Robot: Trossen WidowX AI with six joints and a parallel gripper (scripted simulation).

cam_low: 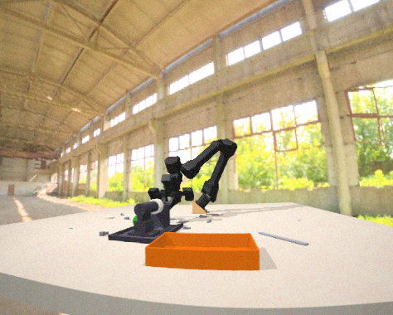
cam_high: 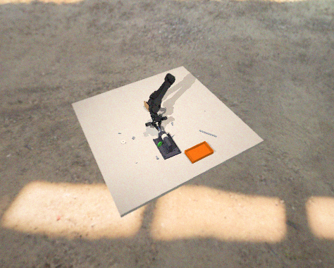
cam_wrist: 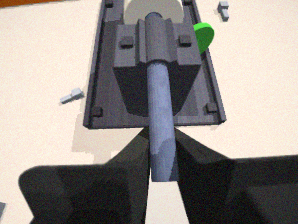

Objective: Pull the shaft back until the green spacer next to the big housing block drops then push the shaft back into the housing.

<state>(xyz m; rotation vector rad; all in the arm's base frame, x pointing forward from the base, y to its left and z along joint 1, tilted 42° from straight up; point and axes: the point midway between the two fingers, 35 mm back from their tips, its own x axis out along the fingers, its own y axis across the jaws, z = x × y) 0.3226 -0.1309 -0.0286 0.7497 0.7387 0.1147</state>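
One black robot arm (cam_high: 160, 92) (cam_low: 211, 162) over a pale table (cam_high: 105, 141) (cam_low: 318, 278); its gripper (cam_high: 159, 128) (cam_wrist: 158, 132) clamps the blue-grey shaft (cam_wrist: 160, 105), which runs into a dark block — the green spacer (cam_high: 160, 144) (cam_low: 135, 220) (cam_wrist: 204, 37) beside that block, off the shaft.

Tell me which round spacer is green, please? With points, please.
The one off the shaft (cam_wrist: 162, 100), beside the block (cam_wrist: 185, 85): the green spacer (cam_high: 160, 144) (cam_low: 135, 220) (cam_wrist: 204, 37). The other spacer (cam_high: 165, 136) (cam_low: 157, 205) (cam_wrist: 135, 9) is white.

The tray (cam_high: 199, 152) (cam_low: 202, 258) lies beside the base plate (cam_high: 158, 149) (cam_low: 125, 238) (cam_wrist: 107, 85) on 1 table (cam_high: 105, 141) (cam_low: 318, 278) (cam_wrist: 40, 65).
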